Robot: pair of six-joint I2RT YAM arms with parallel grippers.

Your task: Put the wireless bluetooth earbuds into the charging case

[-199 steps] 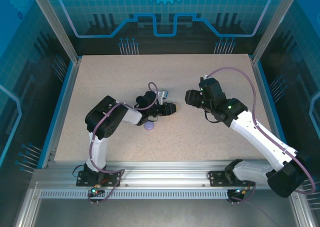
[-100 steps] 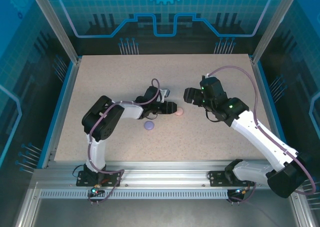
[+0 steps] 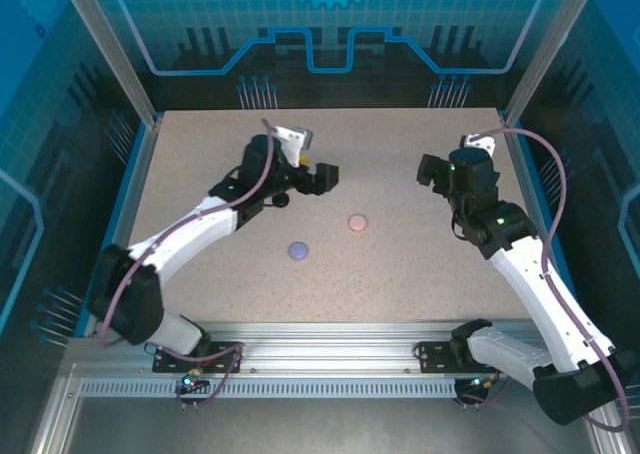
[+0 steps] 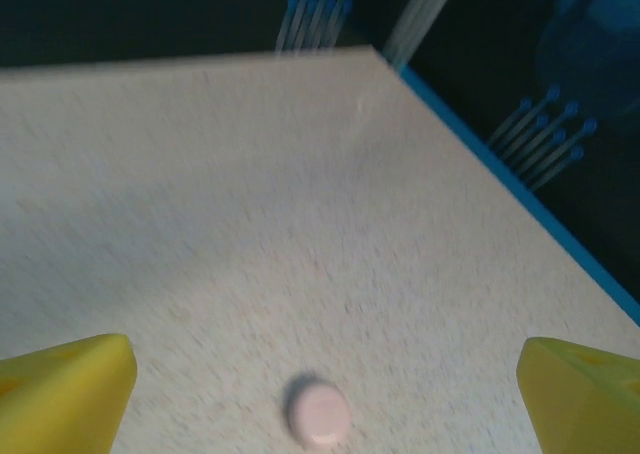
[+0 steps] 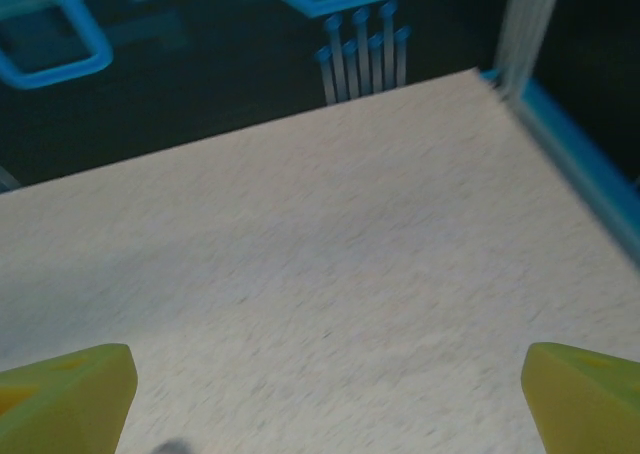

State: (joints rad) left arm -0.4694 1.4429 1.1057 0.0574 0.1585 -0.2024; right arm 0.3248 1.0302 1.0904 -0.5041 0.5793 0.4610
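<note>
Three small round cases, pink, lilac and black, are seen lying on the speckled bench point(image 3: 200, 174). The pink case point(image 3: 357, 222) is placed near the middle of the bench, a little towards the right edge. The lilac case point(image 3: 298, 250) is set to its left and nearer the near edge, apart from it. All are seen from above as flat discs, and whether earbuds lie inside them cannot be told.

The left gripper point(image 3: 324, 177) is held over the bench on the far side of the three cases, roughly midway between the left and right edges, and is touching none of them. Its jaws are spread wide and nothing is held between them. In the left wrist view its yellow fingers point(image 4: 70, 389) are seen at the two lower corners. There the pink case point(image 4: 318, 412) is seen on the bench low in the frame, between the fingers and well clear of each. The blue strip point(image 4: 520, 199) along the bench edge is seen running down the right of that view.

The right gripper point(image 3: 430, 170) is held over the far half of the bench towards the right edge, well apart from all three cases. Its jaws are likewise spread wide with nothing in them. In the right wrist view its yellow fingers point(image 5: 65, 389) are seen at the lower corners over bare bench, with a far corner of the bench and a metal post point(image 5: 525, 34) beyond.
</note>
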